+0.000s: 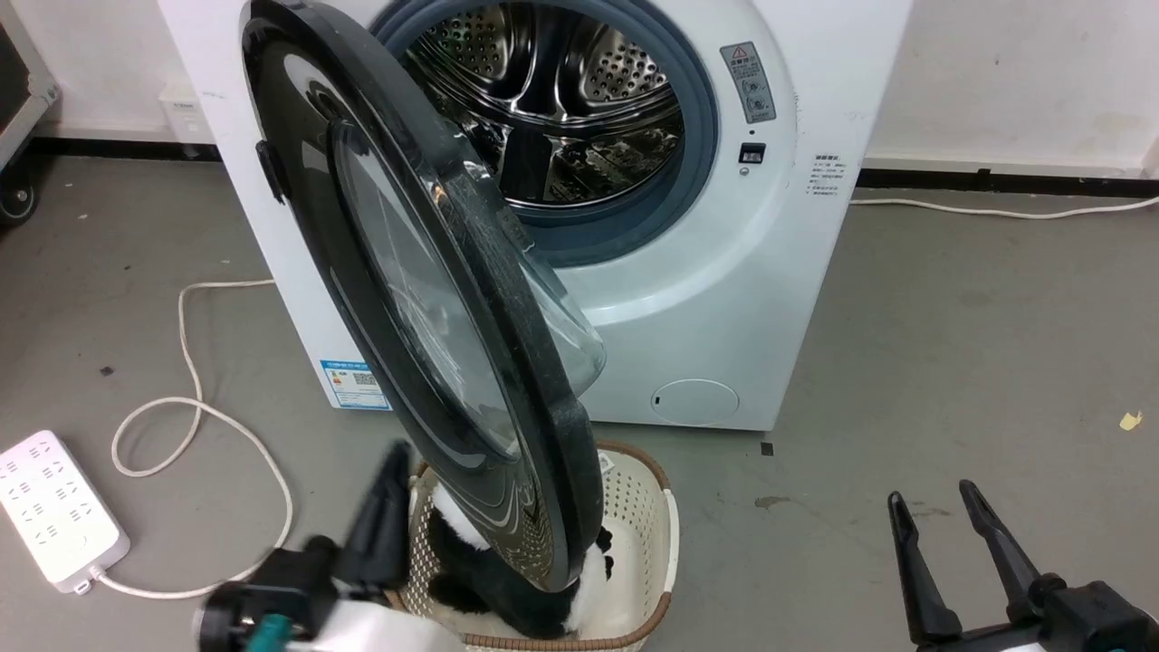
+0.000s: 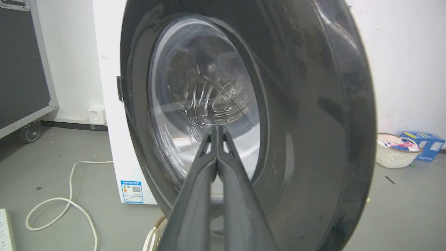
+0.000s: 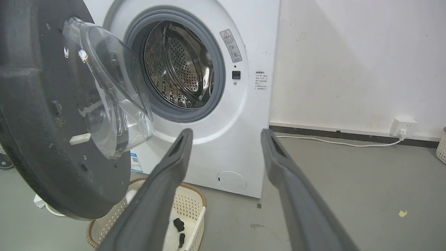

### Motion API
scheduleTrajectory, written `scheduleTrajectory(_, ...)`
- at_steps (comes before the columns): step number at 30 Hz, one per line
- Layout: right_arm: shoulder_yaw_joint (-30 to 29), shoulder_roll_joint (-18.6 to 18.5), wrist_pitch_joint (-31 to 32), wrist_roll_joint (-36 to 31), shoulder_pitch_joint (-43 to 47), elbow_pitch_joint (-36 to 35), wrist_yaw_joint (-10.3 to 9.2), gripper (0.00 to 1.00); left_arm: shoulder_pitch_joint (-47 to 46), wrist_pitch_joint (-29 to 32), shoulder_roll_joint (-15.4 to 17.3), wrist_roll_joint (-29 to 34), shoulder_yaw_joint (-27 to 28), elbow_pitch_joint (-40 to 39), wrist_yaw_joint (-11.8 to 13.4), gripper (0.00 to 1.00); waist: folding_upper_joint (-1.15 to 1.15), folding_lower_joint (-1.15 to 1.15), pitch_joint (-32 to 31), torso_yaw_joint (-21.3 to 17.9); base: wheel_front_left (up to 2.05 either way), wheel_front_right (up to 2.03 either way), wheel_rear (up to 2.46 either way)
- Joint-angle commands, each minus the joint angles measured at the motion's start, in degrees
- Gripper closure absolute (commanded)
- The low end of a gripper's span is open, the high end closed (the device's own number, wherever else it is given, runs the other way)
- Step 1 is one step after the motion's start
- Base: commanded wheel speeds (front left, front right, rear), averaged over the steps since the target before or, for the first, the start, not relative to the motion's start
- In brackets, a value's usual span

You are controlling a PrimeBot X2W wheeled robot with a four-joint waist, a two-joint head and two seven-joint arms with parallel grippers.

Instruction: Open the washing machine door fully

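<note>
Fingers of the left gripper [image 2: 216, 129] pinched together on nothing and pointing at the glass of the glossy black door [image 2: 306, 104], which hangs half swung with its bottom rim over the basket [image 1: 656, 516], right gripper [image 1: 933, 496] spread wide over open floor [image 1: 951, 362], washer [image 1: 724, 308] stickers too tiny to read.

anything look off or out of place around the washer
Nothing looks broken or spilled. The laundry basket sits right below the lower edge of the half-open door, an awkward spot. A power strip and its looped cord lie loose on the floor left of the washer.
</note>
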Motion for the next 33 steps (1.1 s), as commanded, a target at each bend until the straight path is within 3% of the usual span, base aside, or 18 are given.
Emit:
scheduleTrajectory(1,0.08,0.28,-0.26,0.31,-0.15,-0.12,0.05,0.0,-0.85,-0.3,0.08,-0.58,0.62,-1.93,0.57,1.0,0.0,0.0,-0.14,-0.09,0.0,0.0,0.0)
scheduleTrajectory(11,0.72,0.29,-0.26,0.59,-0.85,0.1,0.05,0.0,-4.99,-0.3,0.08,-5.54,3.4,-17.97,5.13,1.0,0.0,0.0,-0.72,-0.96,0.0,0.0,0.0)
scheduleTrajectory(18,1.01,0.29,-0.26,1.25,-0.89,0.35,0.05,0.0,-8.26,-0.3,0.08,-4.02,-2.99,-24.42,6.37,1.0,0.0,0.0,-1.05,-1.69,0.0,0.0,0.0)
scheduleTrajectory(26,0.54,0.29,-0.26,3.22,-0.81,0.79,0.05,0.0,-6.88,-0.29,0.08,-3.3,-16.05,-18.11,5.53,1.0,0.0,0.0,-1.14,-1.92,0.0,0.0,0.0)
scheduleTrajectory(28,0.7,0.29,-0.26,3.45,-1.01,0.84,0.05,0.0,-6.34,0.29,0.08,-5.03,-20.46,-11.77,5.44,1.0,0.0,0.0,-1.04,-2.12,0.0,0.0,0.0)
scheduleTrajectory(33,0.78,0.29,-0.26,3.63,-1.03,0.76,0.05,0.0,-7.18,2.86,0.08,-7.62,-24.14,-3.3,5.74,1.0,0.0,0.0,-0.77,-2.37,0.0,0.0,0.0)
